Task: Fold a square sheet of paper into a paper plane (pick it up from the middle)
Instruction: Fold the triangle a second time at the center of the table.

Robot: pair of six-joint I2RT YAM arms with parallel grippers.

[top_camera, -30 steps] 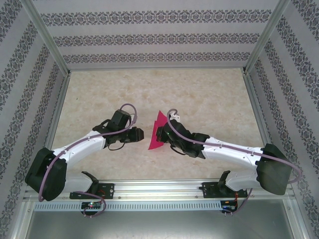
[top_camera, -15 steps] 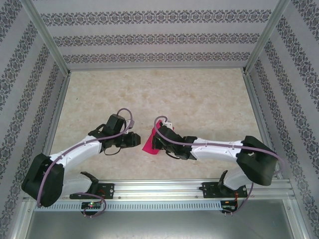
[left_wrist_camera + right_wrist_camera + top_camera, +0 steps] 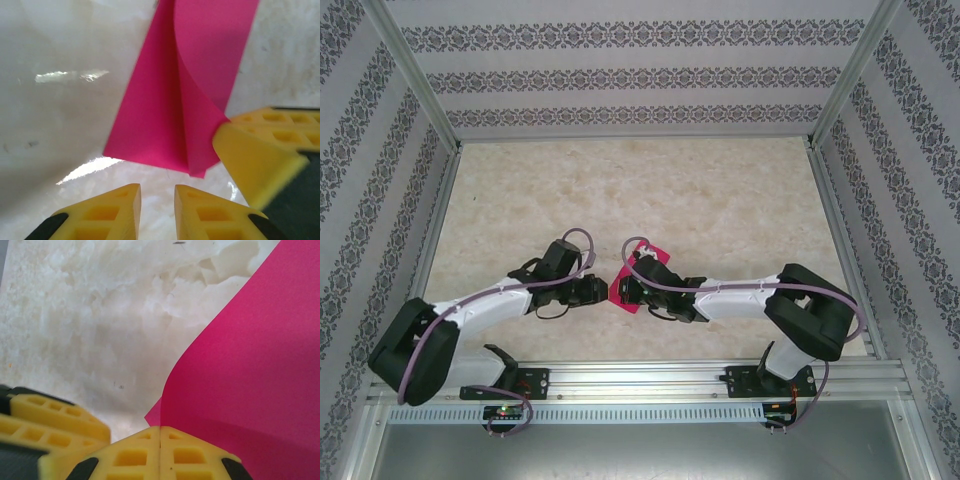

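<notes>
- Right gripper (image 3: 160, 432): jaws fully closed, tips meeting along one seam. The square sheet of paper (image 3: 250, 375) rises straight out of those tips, so I judge it pinched at a lower corner. The left wrist view agrees, showing the yellow finger pressed to the sheet's edge.
- Left gripper (image 3: 157, 195): jaws stand narrowly apart with nothing between them. It sits just short of the sheet's lower edge and faces it.
- Sheet condition: magenta, part-folded, one flap curling over a centre crease. It is lifted and tilted rather than lying flat, and is located between the two grippers at the near middle of the table (image 3: 720, 190).
- Reason for the arrangement (a judgement): one claw anchors the corner so the sheet cannot slide, presenting a free edge for the other to take or press. The empty claw's narrow setting suits thin paper.
- Risk noted: a corner pinch gives little control, and the curled flap could spring or the crease wander.
- Surface: pale marbled top, glossy, with window-like glare in the left wrist view. Smooth enough for paper to skate.
- Enclosure: walls (image 3: 630, 75) papered in grey floral bands, aluminium posts (image 3: 415, 75) at the corners, a mounting rail (image 3: 640, 378) along the near edge.
</notes>
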